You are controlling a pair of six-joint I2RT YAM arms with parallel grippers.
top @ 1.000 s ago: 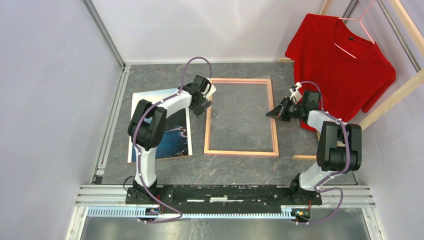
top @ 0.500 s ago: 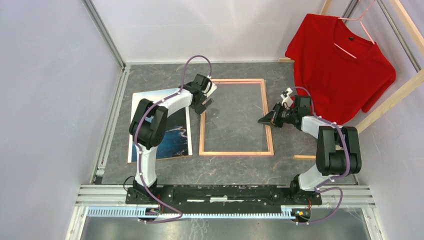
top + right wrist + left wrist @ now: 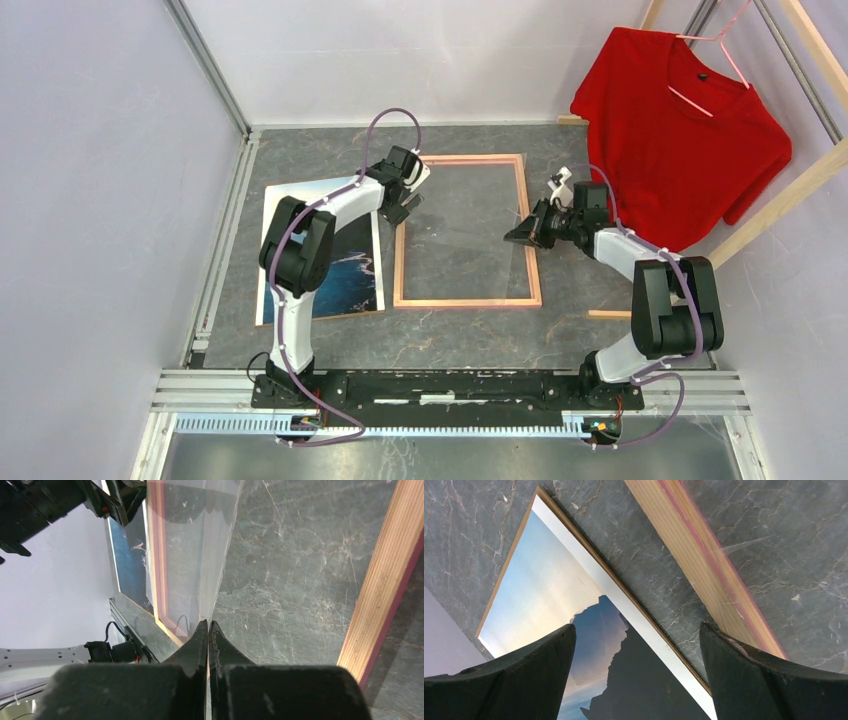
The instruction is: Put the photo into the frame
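While the frame (image 3: 465, 303) lies flat on the bench (image 3: 450, 345) with its wooden back side up and its opening empty, the photo (image 3: 352, 272) rests just beside it on the left, partly under the left arm. The task is therefore in its preparing step, and the print is not yet inside. The right gripper (image 3: 520, 236) has its fingers pressed fully together at the right rim. In the right wrist view they seem to pinch the edge of a clear sheet (image 3: 192, 555) that stands tilted over the opening. The left gripper (image 3: 402, 210) is spread wide and holds nothing; it hovers over the strip of bench between the corner of the photo and the left rim. I judge that the next move asks the right gripper to keep hold of the clear sheet's edge and lower this thin sheet over the opening. No brand, label or writing can be read anywhere.
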